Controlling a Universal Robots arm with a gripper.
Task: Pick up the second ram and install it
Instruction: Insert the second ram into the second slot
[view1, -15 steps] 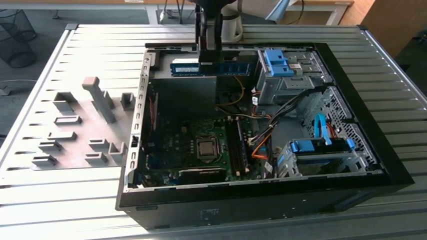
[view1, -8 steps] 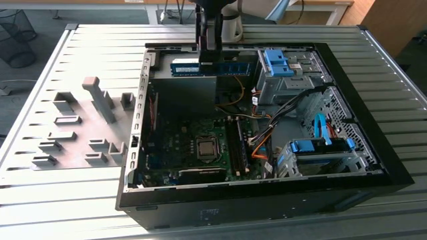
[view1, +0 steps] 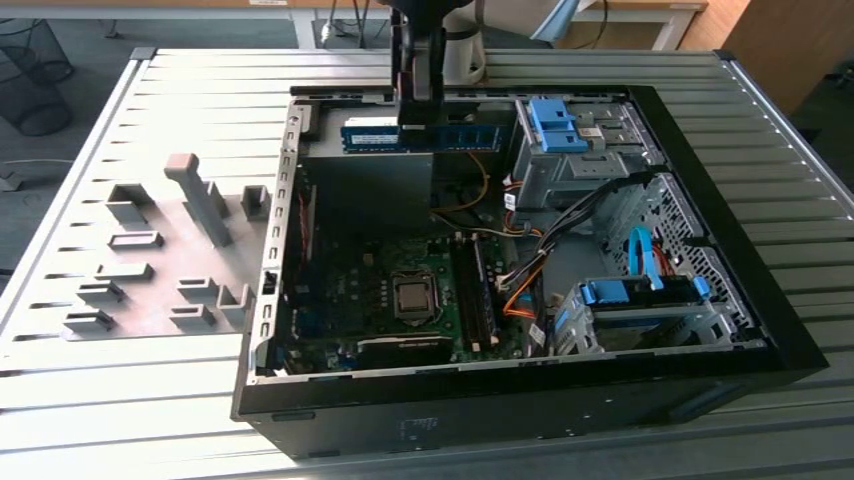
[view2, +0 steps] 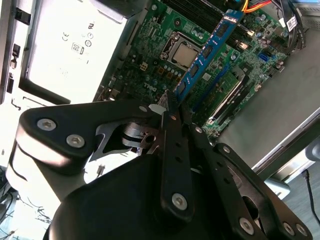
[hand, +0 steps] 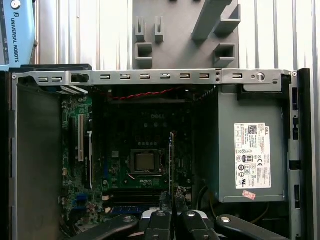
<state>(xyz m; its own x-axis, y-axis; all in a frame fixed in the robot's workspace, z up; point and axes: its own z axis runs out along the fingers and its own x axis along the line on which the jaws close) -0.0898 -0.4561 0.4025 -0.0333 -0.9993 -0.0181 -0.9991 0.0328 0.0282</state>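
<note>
One gripper (view1: 416, 118) on the arm, reaching down over the open computer case (view1: 534, 390). Its fingers are drawn in narrow and clamped on the second ram (view1: 422, 135).

- Exterior view: the ram is a blue strip lying level in the grip, long side across the frame. It is held near its middle, up over the far end of the case. A blue drive bracket (view1: 554, 125) is just off to the exterior view's right.
- Second wrist view: the black fingers (view2: 172, 125) meet near the middle of the ram (view2: 207, 50). One half of the strip runs out from them, dark chips along its face. It is up in the air and apart from the motherboard (view2: 150, 65). It crosses my sight line beside the processor socket (view2: 184, 52).
- The memory slots (view2: 225, 85) lie beyond the strip, and it is not seated in them.
- First wrist view: I see the ram (hand: 172, 160) edge-on, a thin line rising from the fingertips (hand: 165, 200). The processor socket (hand: 145, 161) is on one side of it and the power supply (hand: 230, 150) on the other.
- Outside the case, on the exterior view's left, a grey fixture plate (view1: 167, 265) with its blocks lies on the slatted table (view1: 134, 400).
</note>
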